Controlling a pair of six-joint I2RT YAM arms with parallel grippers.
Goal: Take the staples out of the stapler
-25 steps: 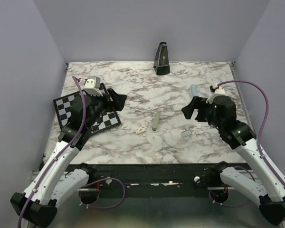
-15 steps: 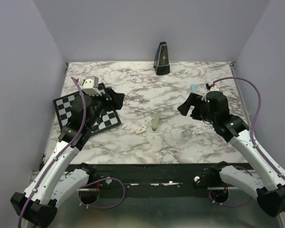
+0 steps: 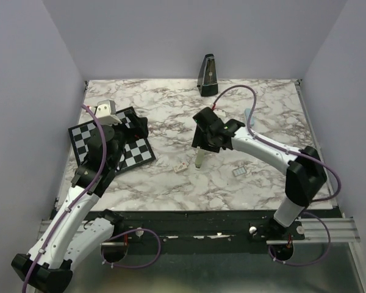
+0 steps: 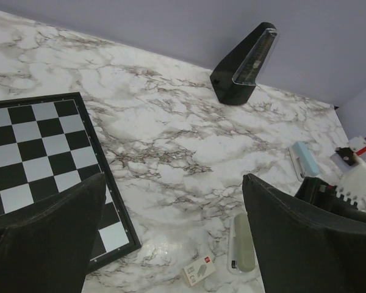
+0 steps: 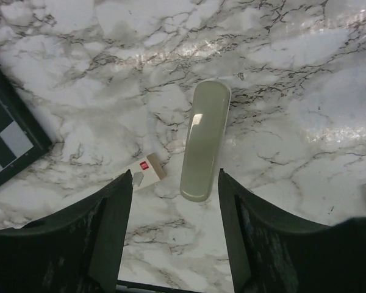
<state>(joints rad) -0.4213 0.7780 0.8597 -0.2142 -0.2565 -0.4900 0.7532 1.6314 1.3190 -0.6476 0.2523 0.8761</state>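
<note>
step: approach, staples not yet out | stapler [image 5: 204, 140]: flat, closed, mid-table, near small white box [image 5: 145, 171] | right gripper [image 5: 174, 183]: jaws apart, above stapler, not touching | left gripper [image 4: 174, 201]: wide apart, empty, by chessboard [image 4: 43, 152] | next: lower right, close across stapler's width

Marble table [image 3: 171, 116]: stapler [image 5: 204, 140], chessboard [image 4: 36, 140], metronome [image 3: 208, 75], small box [image 5: 145, 171]

The stapler [image 5: 205, 140] is crowded only by a small box [image 5: 145, 171] toward the surface's [image 5: 305, 91] left edge; elsewhere room is left.
</note>
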